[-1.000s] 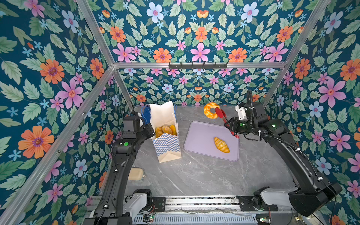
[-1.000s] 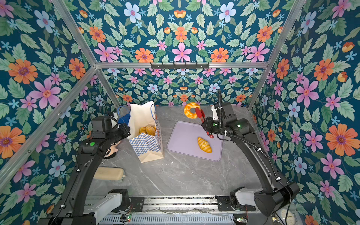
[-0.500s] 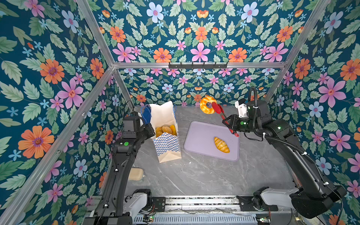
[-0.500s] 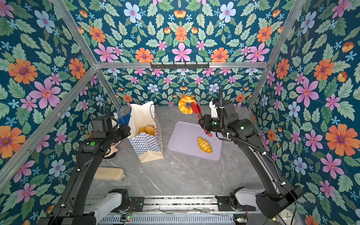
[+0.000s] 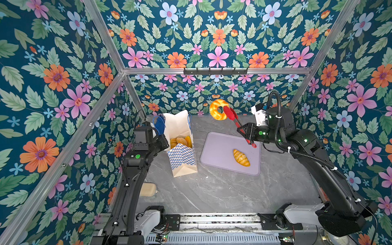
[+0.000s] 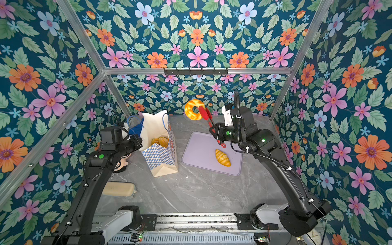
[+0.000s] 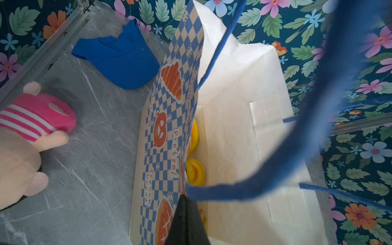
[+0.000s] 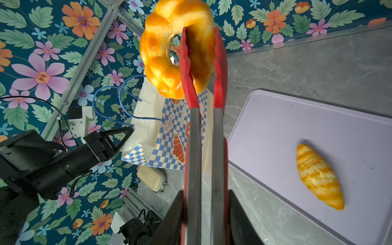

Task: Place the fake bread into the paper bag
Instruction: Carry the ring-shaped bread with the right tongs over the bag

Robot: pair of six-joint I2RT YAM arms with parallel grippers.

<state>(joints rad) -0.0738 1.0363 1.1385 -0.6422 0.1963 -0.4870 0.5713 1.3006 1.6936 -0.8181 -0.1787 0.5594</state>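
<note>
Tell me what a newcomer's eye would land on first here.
The ring doughnut, pinched in red tongs that the right gripper clamps, hangs in mid-air to the right of the paper bag. The bag stands open with buns inside and the left gripper shut on its rim. One croissant lies alone on the lilac tray.

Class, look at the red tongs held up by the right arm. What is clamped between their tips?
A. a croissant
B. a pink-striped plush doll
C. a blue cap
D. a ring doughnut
D: the red tongs in the right gripper clamp one side of the ring doughnut in the air, while the croissant lies on the lilac tray.
</note>
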